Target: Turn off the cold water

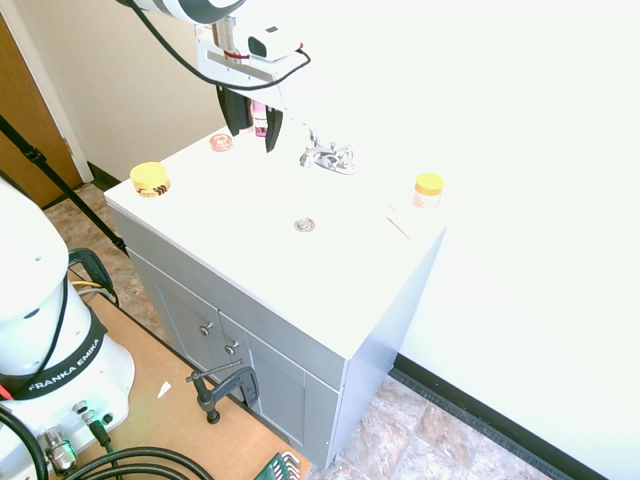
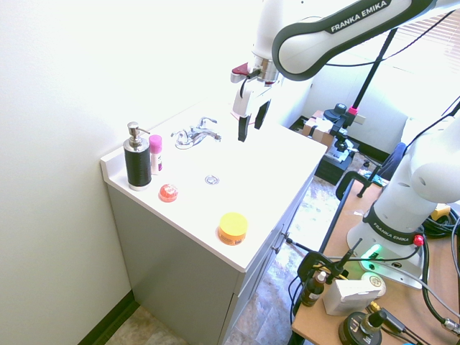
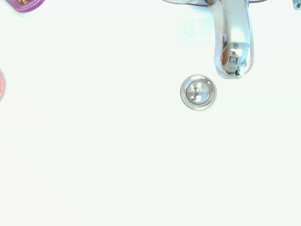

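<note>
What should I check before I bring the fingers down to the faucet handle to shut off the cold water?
1. Gripper open, holding nothing: ok.
2. Contact with the chrome faucet: none yet; the gripper hangs above the basin, apart from it: ok.
3. Which lever is the cold one: cannot tell; the two handles look alike.
4. Water running from the spout: none visible, though the white basin is overexposed: cannot tell.
5. Black pump bottle and pink bottle off to one side of the faucet, out of the gripper's straight path: ok.
</note>
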